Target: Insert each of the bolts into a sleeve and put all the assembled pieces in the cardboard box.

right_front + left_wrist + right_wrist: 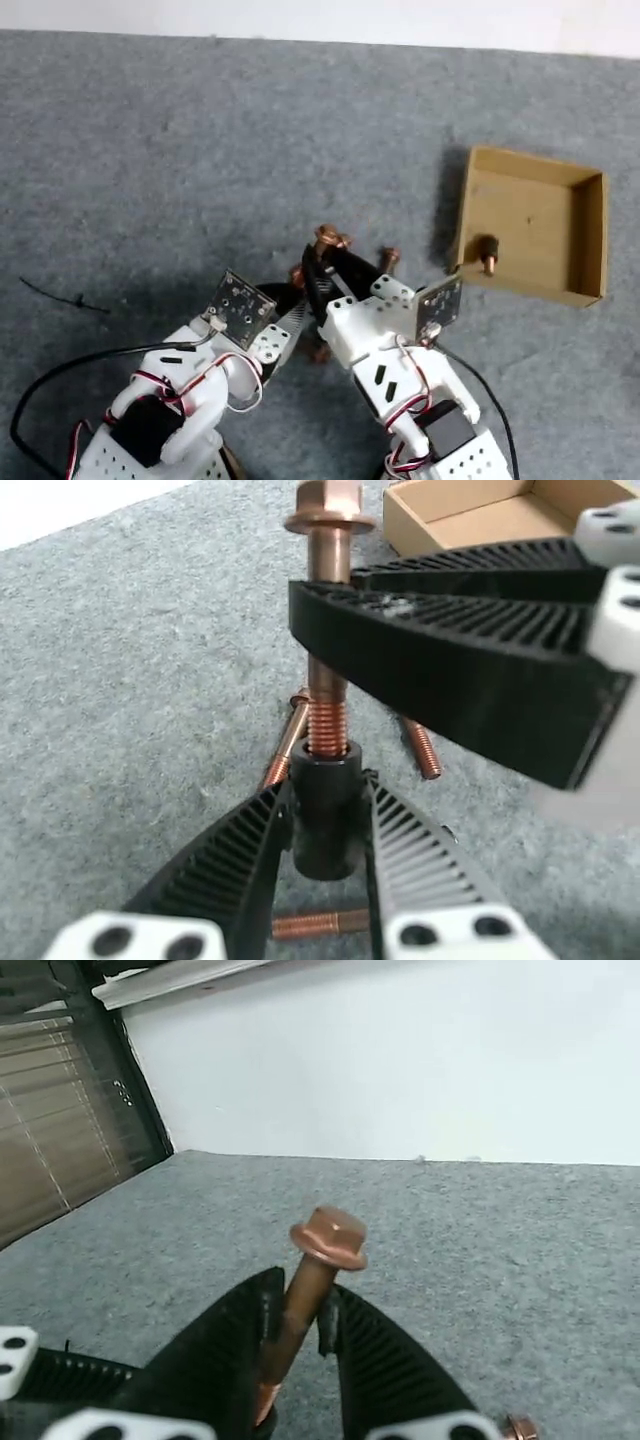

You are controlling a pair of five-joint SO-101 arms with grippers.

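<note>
left gripper [322, 798] clamped on upright black cylindrical sleeve [325, 830] | right gripper [298, 1305] gripping copper-coloured flanged metal bolt [322, 1245]; threaded tip at sleeve's mouth | open brown cardboard box [590, 235] well apart; holds one assembled piece [487, 253]

surface: fuzzy grey carpet [200, 150] | far edge: plain white wall [400, 1060] – evenly lit | beside the wall: slatted blinds [45, 1120], dark frame | left: thin black wire [60, 297]

My right jaws hold a copper bolt [328, 610] upright, its threaded tip inside the black sleeve [325, 810] clamped in my left jaws. Loose bolts [420, 748] lie beneath. One assembled piece [487, 254] lies in the cardboard box [592, 235].
</note>
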